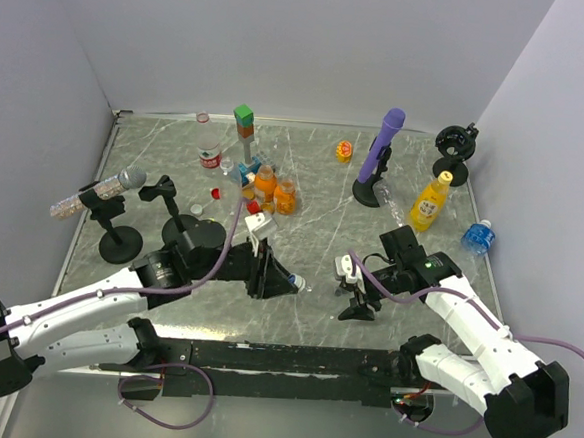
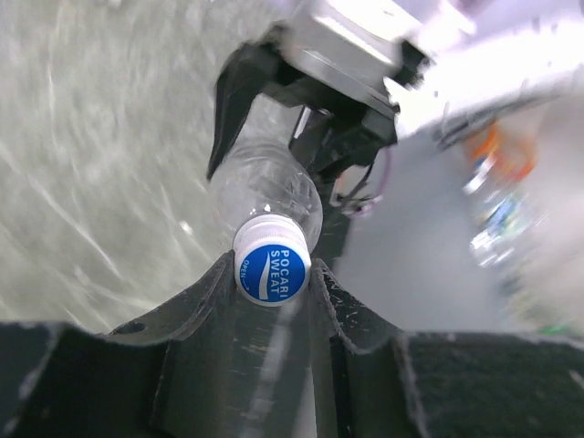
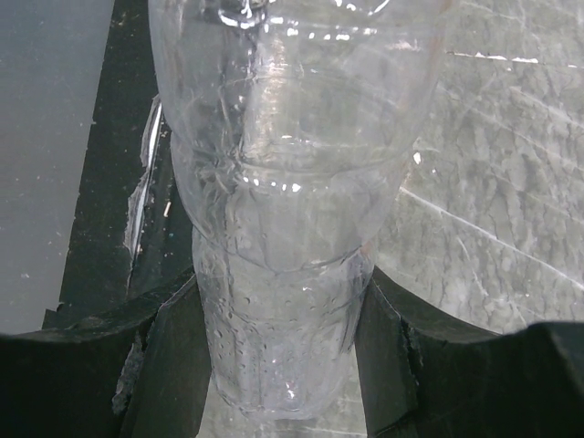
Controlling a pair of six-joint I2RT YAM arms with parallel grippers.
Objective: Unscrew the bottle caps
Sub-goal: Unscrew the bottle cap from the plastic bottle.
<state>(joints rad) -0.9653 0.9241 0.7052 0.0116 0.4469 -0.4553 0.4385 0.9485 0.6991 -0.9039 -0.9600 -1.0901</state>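
A clear bottle hangs tilted above the table between my two grippers. My right gripper is shut on the bottle's body, whose ribbed lower part is pinched between the black fingers. The bottle's blue and white cap points into the left wrist camera. My left gripper is shut on that cap, with a finger pressed against each side of it. In the top view the left gripper sits just left of the cap.
Behind stand a yellow juice bottle, a squat blue-labelled bottle, orange bottles, a red-labelled bottle, a purple microphone, stacked green and orange blocks and black stands. A loose red cap lies nearby.
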